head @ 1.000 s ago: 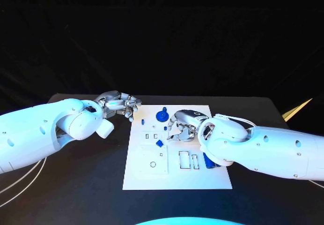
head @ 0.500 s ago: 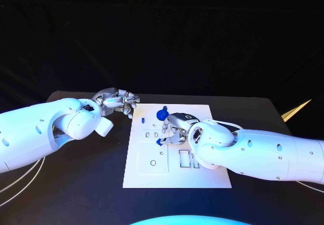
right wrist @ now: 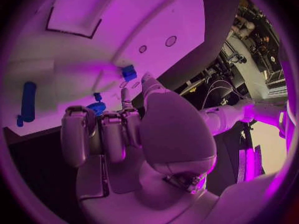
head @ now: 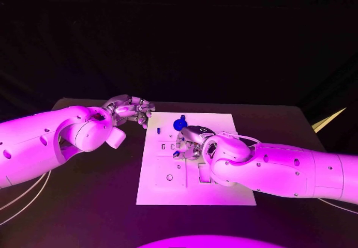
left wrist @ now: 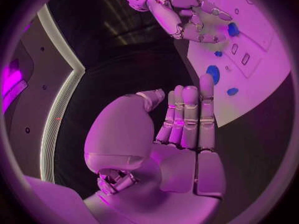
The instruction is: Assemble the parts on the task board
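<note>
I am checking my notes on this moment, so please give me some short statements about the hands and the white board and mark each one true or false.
1. The right hand is over the white board. True.
2. The left hand rests on the middle of the board. False: it is beside the board's far left corner, over the black table.
3. The left hand holds a blue part. False: its fingers hold nothing.
4. A round blue part sits near the board's far edge. True.

The flat white rectangular task board (head: 195,196) lies mid-table, long side running from 12 to 6 o'clock. A round blue plastic part (head: 180,124) sits toward its 12 o'clock end; a small blue block (right wrist: 128,72) lies nearer the middle.
</note>
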Tool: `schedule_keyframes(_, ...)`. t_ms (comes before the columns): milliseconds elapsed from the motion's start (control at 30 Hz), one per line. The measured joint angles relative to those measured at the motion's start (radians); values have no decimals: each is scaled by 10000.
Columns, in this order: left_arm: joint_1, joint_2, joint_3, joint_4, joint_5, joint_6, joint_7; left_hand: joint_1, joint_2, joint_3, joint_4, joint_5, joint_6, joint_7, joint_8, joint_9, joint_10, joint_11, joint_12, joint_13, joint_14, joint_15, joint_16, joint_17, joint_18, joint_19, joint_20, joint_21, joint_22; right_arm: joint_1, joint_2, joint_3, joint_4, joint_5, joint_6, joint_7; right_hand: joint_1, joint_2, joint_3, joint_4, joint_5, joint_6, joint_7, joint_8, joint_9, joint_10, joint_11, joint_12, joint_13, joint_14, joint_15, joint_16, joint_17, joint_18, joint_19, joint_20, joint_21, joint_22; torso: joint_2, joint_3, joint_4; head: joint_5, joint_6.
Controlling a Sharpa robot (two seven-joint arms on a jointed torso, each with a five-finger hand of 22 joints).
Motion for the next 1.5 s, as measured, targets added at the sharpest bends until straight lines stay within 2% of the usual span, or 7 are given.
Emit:
schedule_keyframes(233, 0, -4, -2, 5, 1, 0, -16, 0, 0, 0, 0, 0, -17, 17, 0, -6, -140, 36, 0, -4, -4, 0, -1, -53, 1, 0, 0, 0, -2, -60, 143, -4, -160, -100, 100, -77, -2, 0, 0, 0, 0, 32, -29, 3, 1, 1, -1, 0, 0, 0, -1, 1, 0, 0, 0, 0, 1, 0, -4, 8, -2, 23, -35)
schedule_keyframes(333, 0, -4, -3, 14, 2, 8, -22, 0, 0, 0, 0, 0, -17, 17, 0, -10, -140, 36, 0, -6, -4, 1, -1, -56, 0, 0, 0, -1, -5, -78, 175, -6, -206, -175, 157, -115, -3, -1, 0, 0, 0, 117, -13, 195, 1, 2, -1, 0, 0, 0, -2, 1, 0, 0, 0, 0, 1, 0, -5, 12, -6, 29, -57)
schedule_keyframes(400, 0, -4, -3, 21, 2, 12, -25, 0, 0, 0, 0, 0, -17, 17, 0, -11, -140, 36, 0, -6, -4, 1, -1, -56, 1, 0, 0, -1, -5, -85, 200, -8, -245, -237, 191, -140, -198, -195, 0, 0, 0, 117, -13, 191, 1, 6, -6, 0, 0, -1, -3, 1, 0, 0, 0, 0, 1, 0, -9, 11, -8, 32, -62)
schedule_keyframes(533, 0, 0, -5, 23, 2, 18, -31, 0, 0, 0, 0, 0, -17, 17, 0, -13, -140, 36, 0, -9, -5, 1, -2, -63, 1, 0, 1, -1, -6, -91, 250, -10, -312, -389, 249, -186, -198, -195, 0, 0, 0, 120, -16, 192, 1, 36, -35, 0, 0, -70, -131, 1, 0, 0, 0, 0, 1, 0, -13, 8, -13, 34, -71)
schedule_keyframes(1300, 0, 24, -21, 14, 14, 22, -59, 0, 0, 0, 0, 0, -17, 17, 0, -36, -140, 37, 0, -17, -74, 69, -3, -107, 0, 0, 0, -115, -11, -136, 453, -41, -593, -546, 483, -231, -194, -193, 1, -2, 0, 276, -100, 347, 62, 89, -90, 0, 0, -17, -189, 37, 0, -1, -2, -4, 4, 0, -21, -5, -15, 29, -87)
schedule_keyframes(1433, 0, 28, -23, 8, 17, 18, -60, 0, 0, 0, 0, 0, -17, 17, 0, -37, -140, 37, 0, -18, -74, 69, -3, -107, 1, 0, 1, -115, -11, -142, 466, -40, -611, -547, 485, -213, 170, 168, 148, -148, 0, 297, -121, 351, 107, 89, -91, 0, 0, -17, -190, 37, 0, -1, -93, -96, 109, 0, -19, -4, -12, 28, -108)
schedule_keyframes(1500, 0, 28, -26, 5, 18, 17, -62, 0, 0, 0, 0, 0, -17, 17, 0, -37, -141, 37, 0, -18, -74, 69, -3, -107, 1, 0, 1, -115, -11, -147, 468, -38, -616, -550, 479, -206, 203, 198, 246, -243, 0, 306, -129, 390, 123, 89, -92, 0, 0, -17, -191, 37, 0, 0, -29, -146, 112, 0, -19, -2, -12, 28, -110)
